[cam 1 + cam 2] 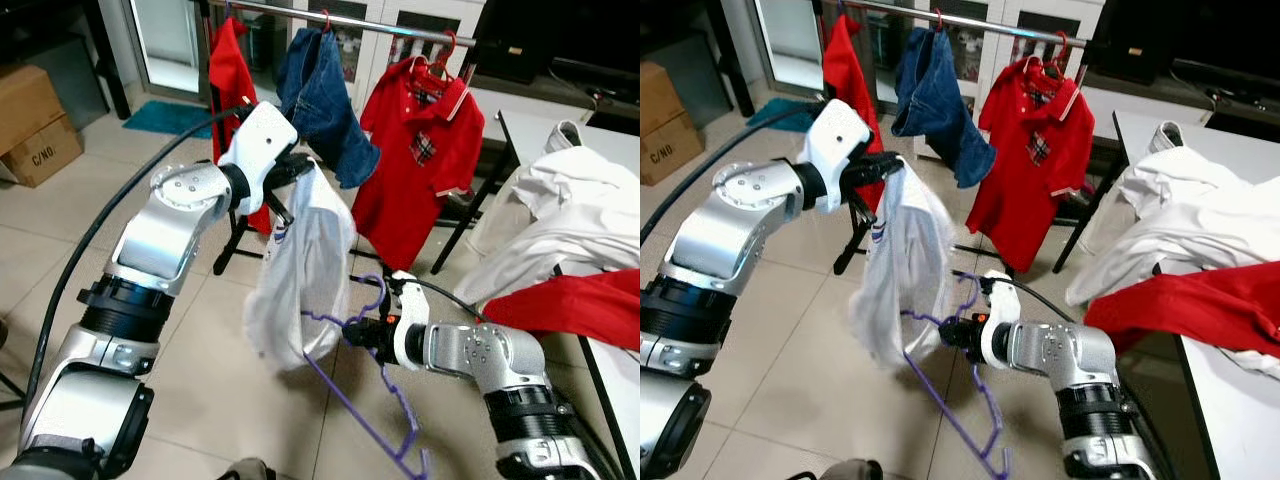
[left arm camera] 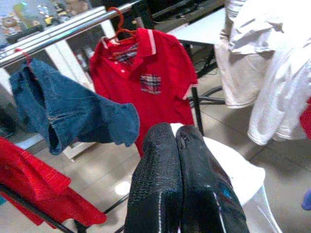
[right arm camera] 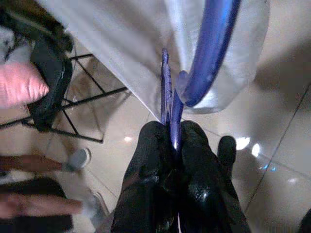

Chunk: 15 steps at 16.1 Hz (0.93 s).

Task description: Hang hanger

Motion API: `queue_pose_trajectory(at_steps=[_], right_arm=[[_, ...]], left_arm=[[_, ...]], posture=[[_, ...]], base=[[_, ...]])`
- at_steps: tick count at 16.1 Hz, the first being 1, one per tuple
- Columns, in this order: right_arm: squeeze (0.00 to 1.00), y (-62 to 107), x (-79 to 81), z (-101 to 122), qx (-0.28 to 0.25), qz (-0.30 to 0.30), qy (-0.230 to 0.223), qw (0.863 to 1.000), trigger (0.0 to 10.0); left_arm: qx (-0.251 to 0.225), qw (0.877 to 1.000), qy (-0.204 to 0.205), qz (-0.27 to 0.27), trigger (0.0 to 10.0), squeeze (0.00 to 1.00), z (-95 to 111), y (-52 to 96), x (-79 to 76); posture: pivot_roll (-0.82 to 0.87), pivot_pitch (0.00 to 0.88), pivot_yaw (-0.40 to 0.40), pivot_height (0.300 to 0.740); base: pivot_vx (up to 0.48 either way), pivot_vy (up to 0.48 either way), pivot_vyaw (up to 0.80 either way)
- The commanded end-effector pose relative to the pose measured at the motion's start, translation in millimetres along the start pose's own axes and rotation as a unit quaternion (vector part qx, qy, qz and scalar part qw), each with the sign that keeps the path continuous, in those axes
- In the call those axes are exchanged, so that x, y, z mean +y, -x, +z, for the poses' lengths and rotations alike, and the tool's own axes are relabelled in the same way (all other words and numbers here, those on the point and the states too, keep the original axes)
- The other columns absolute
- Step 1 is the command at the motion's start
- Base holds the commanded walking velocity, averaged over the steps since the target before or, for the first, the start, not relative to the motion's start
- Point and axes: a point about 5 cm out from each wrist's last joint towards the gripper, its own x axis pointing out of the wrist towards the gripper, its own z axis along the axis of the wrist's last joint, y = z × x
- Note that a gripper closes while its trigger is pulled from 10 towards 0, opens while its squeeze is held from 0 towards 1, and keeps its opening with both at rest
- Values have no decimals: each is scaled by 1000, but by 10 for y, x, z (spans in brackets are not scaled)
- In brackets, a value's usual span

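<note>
While raised, left gripper (image 1: 296,170) clamped on white shirt (image 1: 300,270); right gripper (image 1: 358,329) low, pinching purple hanger (image 1: 370,410). Tiled floor (image 1: 200,380), clothes rail (image 1: 350,20) beyond.

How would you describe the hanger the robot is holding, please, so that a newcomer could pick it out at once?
Start at the clothes rail with the red polo shirt and blue denim garment. Below it, the left gripper holds up a white garment. The purple hanger is beside its lower edge, pinched in the right gripper: a notched plastic frame, unlike the red hangers on the rail.
</note>
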Motion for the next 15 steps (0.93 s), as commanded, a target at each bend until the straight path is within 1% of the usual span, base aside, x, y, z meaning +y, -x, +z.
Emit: queue_pose_trajectory(at_steps=[1,3,4,5,6,7,8,9,10,11,12,13,14,15], right_arm=[[0,25,-34,63,-19,-5,-53,998,10000],[0,31,-85,92,-40,-25,-123,991,10000],[0,53,-146,101,-58,-44,-165,984,10000],[0,83,-205,105,-76,-64,-194,976,10000],[0,129,-280,114,-102,-86,-235,963,10000],[0,167,-338,115,-122,-104,-262,952,10000],[0,189,-373,119,-134,-119,-279,943,10000],[0,258,-476,146,-166,-163,-321,918,10000],[0,270,-486,154,-170,-169,-329,913,10000],[0,294,-497,204,-194,-177,-362,895,10000],[0,308,-493,273,-219,-177,-400,872,10000],[0,300,-470,330,-237,-166,-431,854,10000],[0,280,-427,383,-252,-159,-449,842,10000],[0,251,-336,477,-271,-134,-469,830,10000]], left_arm=[[-25,999,-15,19,0,0,115,29,39],[-27,999,-23,39,0,0,91,54,59],[-31,998,-28,55,0,0,78,68,81],[-37,997,-24,70,0,0,68,81,103],[-41,995,-25,90,0,0,51,103,131],[-43,993,-25,104,0,0,30,124,148],[-47,992,-22,112,0,0,19,136,153],[-48,990,-14,133,0,0,-41,172,141],[-48,989,-13,137,0,0,-52,177,137],[-48,989,-3,143,0,0,-88,189,108],[-49,988,7,145,0,0,-119,189,60],[-50,988,13,144,0,0,-139,183,17],[-51,988,23,141,0,0,-162,164,-41],[-54,987,43,143,0,0,-206,140,-119]], posture=[[134,24,-71,740],[133,23,-74,740],[132,23,-74,740],[129,19,-73,740],[123,15,-68,740],[117,14,-63,740],[117,14,-63,740],[112,13,-55,740],[112,13,-55,740],[109,14,-52,740],[110,18,-55,740],[112,19,-54,740],[116,21,-53,740],[119,24,-53,740]], base=[[0,0,0],[0,0,0],[0,0,0],[0,0,0],[0,0,0],[0,0,0],[0,0,0],[0,0,0],[0,0,0],[0,0,0],[0,0,0],[0,0,0],[0,0,0],[0,0,0]])
